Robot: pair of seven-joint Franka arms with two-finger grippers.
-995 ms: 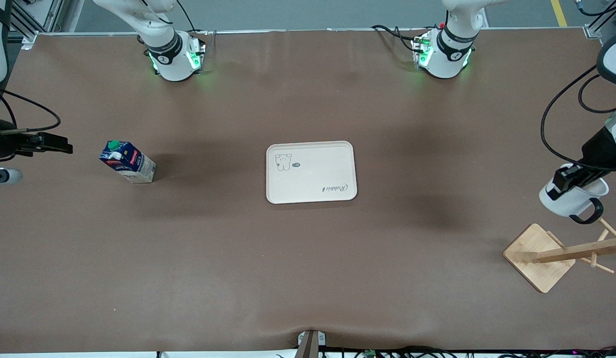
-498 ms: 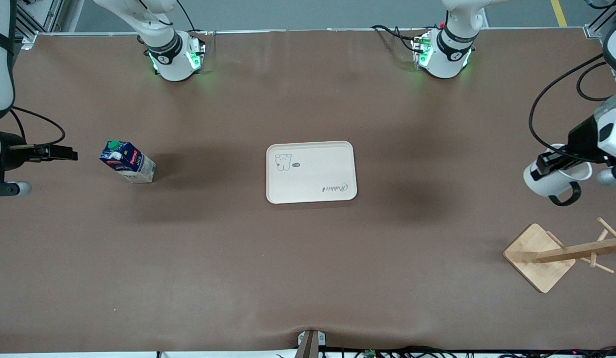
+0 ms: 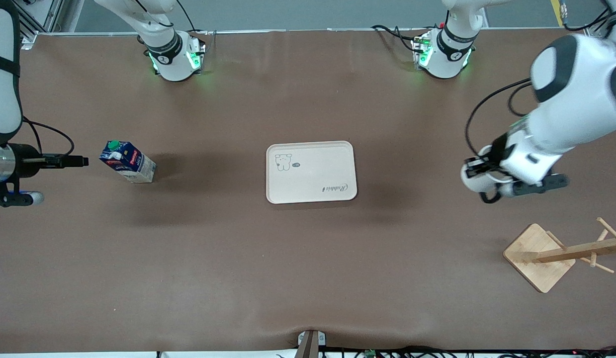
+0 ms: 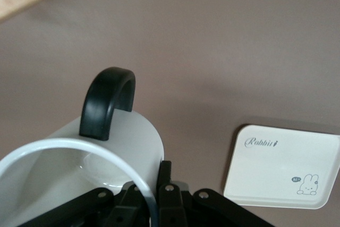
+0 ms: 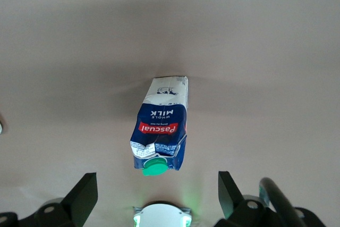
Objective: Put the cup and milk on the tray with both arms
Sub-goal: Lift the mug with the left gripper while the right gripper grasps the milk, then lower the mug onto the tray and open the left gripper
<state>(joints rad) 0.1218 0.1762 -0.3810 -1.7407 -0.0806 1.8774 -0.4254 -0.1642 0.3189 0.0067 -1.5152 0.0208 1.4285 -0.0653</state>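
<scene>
Nearest the front camera, a wooden mug rack (image 3: pixel 554 254) stands by the worktop's (image 3: pixel 308 278) near edge at the left arm's end, with nothing hanging on it; it has not moved since the earlier frames.

Farther from the camera, the left end effector (image 3: pixel 474 166) holds the cup (image 3: pixel 478 181) in the air, its fingers clamped tight on the cup's rim (image 4: pixel 143 195), black handle (image 4: pixel 106 102) pointing away from them. A second ago the cup hung just above the rack near the worktop's end edge; it now hangs over bare worktop between the rack and the tray (image 3: pixel 311 171), still closer to the rack.

The tray lies flat at the middle of the worktop, with nothing on it, as before.

The milk (image 3: pixel 127 162) stands upright toward the right arm's end, unmoved. The right end effector (image 3: pixel 79 161) is well above the carton, off to one side and not touching, fingers (image 5: pixel 79 198) spread wide with the carton (image 5: pixel 162 131) between their lines. It has crept in from the end edge toward the carton.
</scene>
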